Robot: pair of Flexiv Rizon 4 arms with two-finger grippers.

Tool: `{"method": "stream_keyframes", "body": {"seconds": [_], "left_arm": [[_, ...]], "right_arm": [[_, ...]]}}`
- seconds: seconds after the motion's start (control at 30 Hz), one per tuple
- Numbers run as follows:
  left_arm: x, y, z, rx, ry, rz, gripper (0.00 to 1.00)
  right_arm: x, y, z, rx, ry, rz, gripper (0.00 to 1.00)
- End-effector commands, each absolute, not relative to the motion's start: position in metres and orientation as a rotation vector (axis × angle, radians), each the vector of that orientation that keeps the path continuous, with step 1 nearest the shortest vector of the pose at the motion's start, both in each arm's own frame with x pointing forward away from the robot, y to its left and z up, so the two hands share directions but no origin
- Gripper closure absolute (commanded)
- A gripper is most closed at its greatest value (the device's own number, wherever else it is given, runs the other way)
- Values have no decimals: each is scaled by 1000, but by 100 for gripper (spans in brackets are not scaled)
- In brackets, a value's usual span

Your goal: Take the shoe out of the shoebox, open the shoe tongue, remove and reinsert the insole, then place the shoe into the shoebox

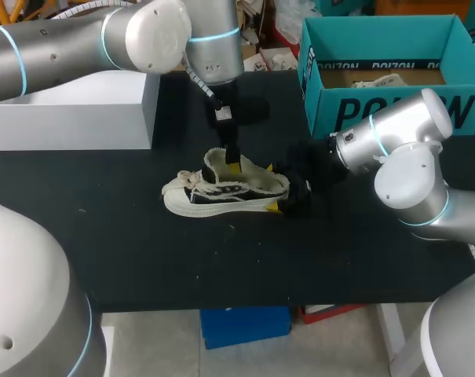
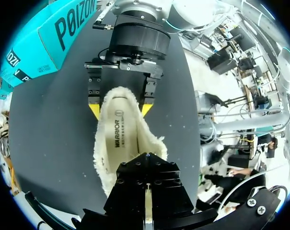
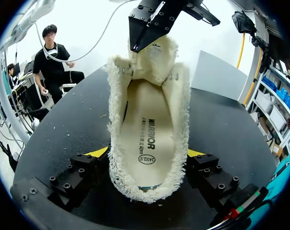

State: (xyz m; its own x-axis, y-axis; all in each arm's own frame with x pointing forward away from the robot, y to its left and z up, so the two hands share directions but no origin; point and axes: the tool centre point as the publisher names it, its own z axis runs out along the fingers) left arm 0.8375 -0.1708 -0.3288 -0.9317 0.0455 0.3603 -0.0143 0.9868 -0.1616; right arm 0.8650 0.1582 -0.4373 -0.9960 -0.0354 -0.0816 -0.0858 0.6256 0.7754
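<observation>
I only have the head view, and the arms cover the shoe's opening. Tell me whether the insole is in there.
Observer: Yes. The right wrist view shows the insole lying flat inside the shoe.
Operator: Report the tongue.
Observer: The tongue stands upright, with the left gripper shut in front of it.
Operator: Now the right gripper.
Observer: The right gripper clamps the heel, one yellow tip on either side.
</observation>
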Motion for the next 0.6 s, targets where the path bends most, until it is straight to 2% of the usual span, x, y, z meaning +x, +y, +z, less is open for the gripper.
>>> {"method": "stream_keyframes", "body": {"seconds": [0.03, 0.6], "left_arm": [[839, -172, -330, -25, -2759, 224, 100], [839, -172, -344, -6, -2780, 179, 100]], "right_arm": [[866, 159, -441, -101, 2780, 1330, 100], [866, 159, -441, -101, 2780, 1330, 100]]}}
